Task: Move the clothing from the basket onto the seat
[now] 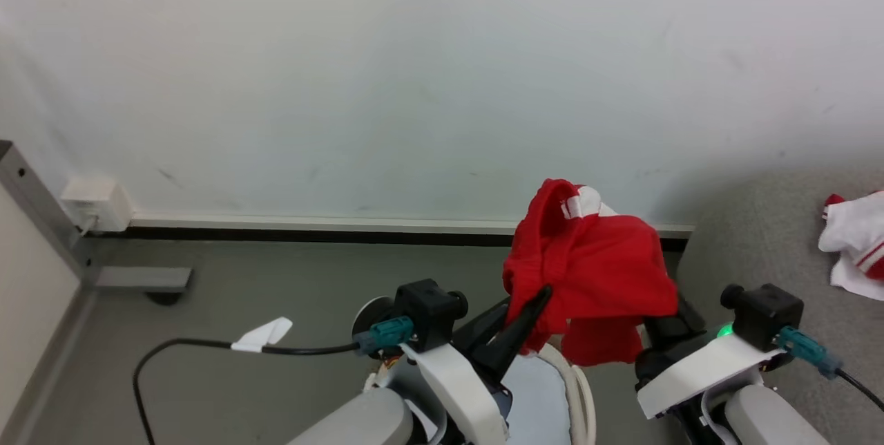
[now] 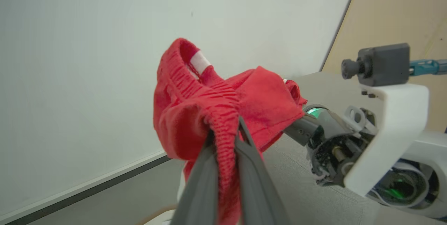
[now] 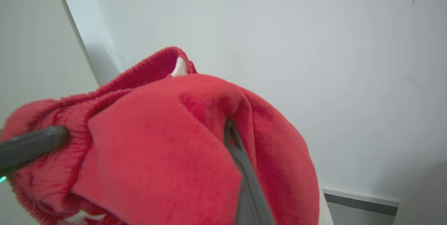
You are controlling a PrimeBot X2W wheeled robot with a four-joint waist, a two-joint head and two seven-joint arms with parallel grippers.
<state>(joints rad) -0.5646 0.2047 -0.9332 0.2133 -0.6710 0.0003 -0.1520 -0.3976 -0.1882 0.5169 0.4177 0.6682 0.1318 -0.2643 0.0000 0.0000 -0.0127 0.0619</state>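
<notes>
Now, head view, red garment [image 1: 594, 258]: I see it bunched and held up between my two hands, in front of the wall [image 1: 414, 72], a white tab at its top.
Head view, left hand [image 1: 542, 296]: closed, tips pinching the garment's left edge.
Head view, right hand [image 1: 659, 327]: fingers buried under the cloth's right side.
Head view, basket [image 1: 579, 390]: pale rim just below the garment, between my forearms.
Head view, seat [image 1: 753, 238]: grey, at my right; a white-and-red second garment [image 1: 853, 244] lies on it, well apart from the red one.
Left wrist view, left hand [image 2: 225, 130]: both fingers clamped on the ribbed red waistband, cloth squeezed between them.
Left wrist view, right hand [image 2: 297, 129]: fingers run into the garment's far side, tips hidden.
Right wrist view, right hand [image 3: 230, 130]: closed; one dark finger [image 3: 244, 169] rises into a deep fold, red cloth wrapped around it.
Right wrist view, left hand [image 3: 59, 137]: a dark fingertip against the waistband at that view's left.
</notes>
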